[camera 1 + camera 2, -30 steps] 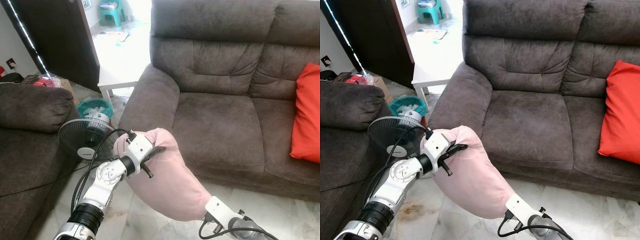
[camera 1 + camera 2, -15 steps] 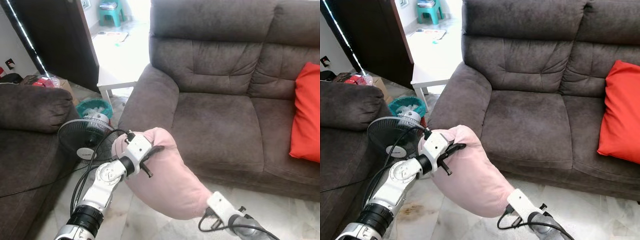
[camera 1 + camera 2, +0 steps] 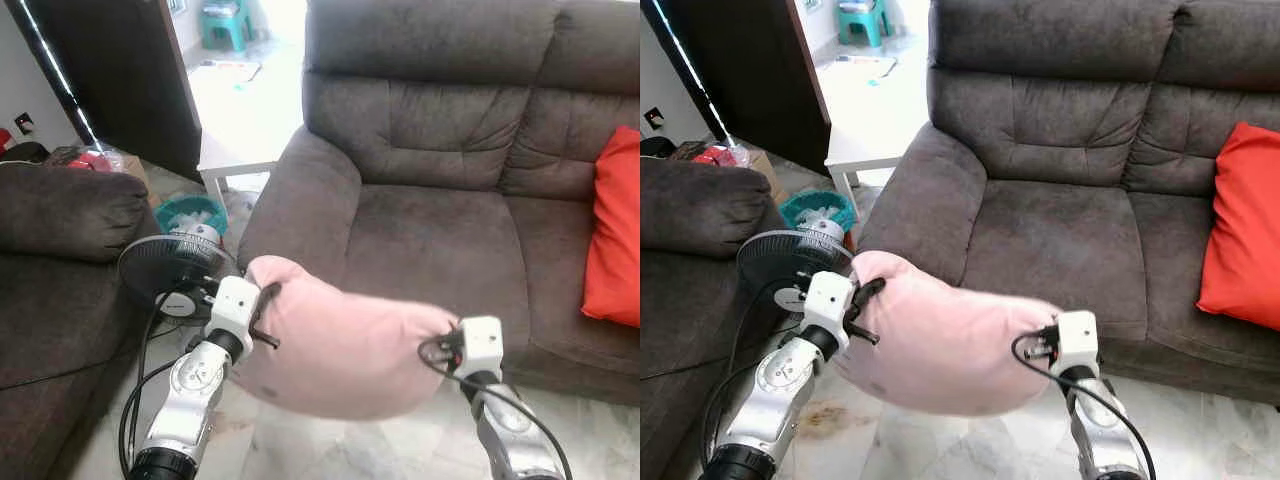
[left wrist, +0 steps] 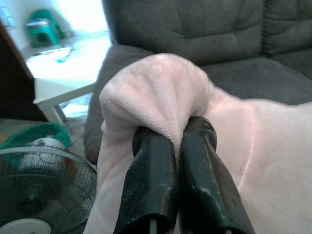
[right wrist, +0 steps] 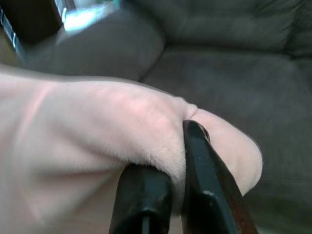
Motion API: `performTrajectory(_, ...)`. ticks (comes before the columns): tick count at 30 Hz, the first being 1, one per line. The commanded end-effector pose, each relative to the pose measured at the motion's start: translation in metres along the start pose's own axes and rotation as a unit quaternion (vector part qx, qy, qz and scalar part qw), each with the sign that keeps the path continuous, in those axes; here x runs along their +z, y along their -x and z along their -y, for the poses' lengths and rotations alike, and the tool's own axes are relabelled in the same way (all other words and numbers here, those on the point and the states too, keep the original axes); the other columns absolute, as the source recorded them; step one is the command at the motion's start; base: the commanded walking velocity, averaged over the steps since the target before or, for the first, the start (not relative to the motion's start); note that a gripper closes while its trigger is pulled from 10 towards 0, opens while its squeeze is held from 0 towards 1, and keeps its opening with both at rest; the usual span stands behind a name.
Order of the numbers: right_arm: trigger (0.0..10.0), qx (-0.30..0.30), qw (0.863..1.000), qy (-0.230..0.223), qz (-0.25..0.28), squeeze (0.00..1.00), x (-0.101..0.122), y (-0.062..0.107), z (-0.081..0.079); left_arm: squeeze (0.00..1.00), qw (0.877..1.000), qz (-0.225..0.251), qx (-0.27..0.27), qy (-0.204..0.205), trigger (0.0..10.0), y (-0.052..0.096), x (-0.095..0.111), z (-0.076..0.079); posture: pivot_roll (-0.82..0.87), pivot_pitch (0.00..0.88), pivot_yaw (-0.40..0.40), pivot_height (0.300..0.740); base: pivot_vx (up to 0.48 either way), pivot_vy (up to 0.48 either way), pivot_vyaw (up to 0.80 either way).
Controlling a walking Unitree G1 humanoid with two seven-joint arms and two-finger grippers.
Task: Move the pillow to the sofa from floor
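Pink pillow (image 3: 345, 345) off floor, held near the brown sofa (image 3: 440, 230) seat front w/ left gripper (image 4: 175, 141) + right gripper (image 5: 183, 146) each pinched on an end corner; looks soft, light, saggy, so corner pinches should suffice.

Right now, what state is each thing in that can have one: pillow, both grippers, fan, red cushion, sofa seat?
Pillow: off the floor, held level in front of the sofa, not on it.
Left gripper: shut on one pillow end.
Right gripper: shut on the other end.
Fan: on the floor; spinning or not, cannot tell.
Red cushion: leaning upright against the sofa back.
Sofa seat: bare.
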State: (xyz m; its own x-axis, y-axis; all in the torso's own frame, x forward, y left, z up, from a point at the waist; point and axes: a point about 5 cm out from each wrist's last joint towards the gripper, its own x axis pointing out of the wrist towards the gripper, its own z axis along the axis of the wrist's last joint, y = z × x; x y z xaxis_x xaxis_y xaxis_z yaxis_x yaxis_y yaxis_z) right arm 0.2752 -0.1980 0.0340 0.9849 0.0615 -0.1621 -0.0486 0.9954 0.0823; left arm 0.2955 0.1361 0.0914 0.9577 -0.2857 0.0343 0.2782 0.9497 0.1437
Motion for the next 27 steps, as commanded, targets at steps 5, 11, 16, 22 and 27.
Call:
performTrajectory(5, 10.0, -0.028, 0.993, -0.064, 0.099, 0.0, 0.032, 0.019, -0.001, 0.0, 0.997, 0.069, 0.037, 0.003, 10.0, -0.001, 0.028, 0.0, 0.03, 0.042, -0.013, 0.74, 0.0, 0.0, 0.0)
performTrajectory(11, 10.0, -0.033, 0.99, -0.064, 0.123, 0.0, 0.045, 0.031, -0.004, 0.0, 0.996, 0.074, 0.039, -0.016, 10.0, -0.003, 0.029, 0.004, 0.01, 0.035, -0.012, 0.74, 0.0, 0.0, 0.0)
performTrajectory(16, 10.0, -0.045, 0.988, -0.07, 0.132, 0.0, 0.055, 0.03, -0.001, 0.0, 0.994, 0.082, 0.062, -0.029, 10.0, -0.006, 0.034, -0.004, 0.02, 0.023, -0.01, 0.74, 0.0, 0.0, 0.0)
performTrajectory(22, 10.0, -0.03, 0.988, -0.061, 0.141, 0.0, 0.065, 0.024, -0.006, 0.0, 0.993, 0.098, 0.056, -0.045, 10.0, -0.007, 0.044, -0.008, 0.02, 0.009, -0.007, 0.74, 0.0, 0.0, 0.0)
performTrajectory(27, 10.0, -0.032, 0.988, -0.08, 0.128, 0.0, 0.063, 0.023, -0.009, 0.0, 0.994, 0.085, 0.039, -0.05, 10.0, -0.009, 0.039, -0.008, 0.02, 0.0, 0.0, 0.74, 0.0, 0.0, -0.3)
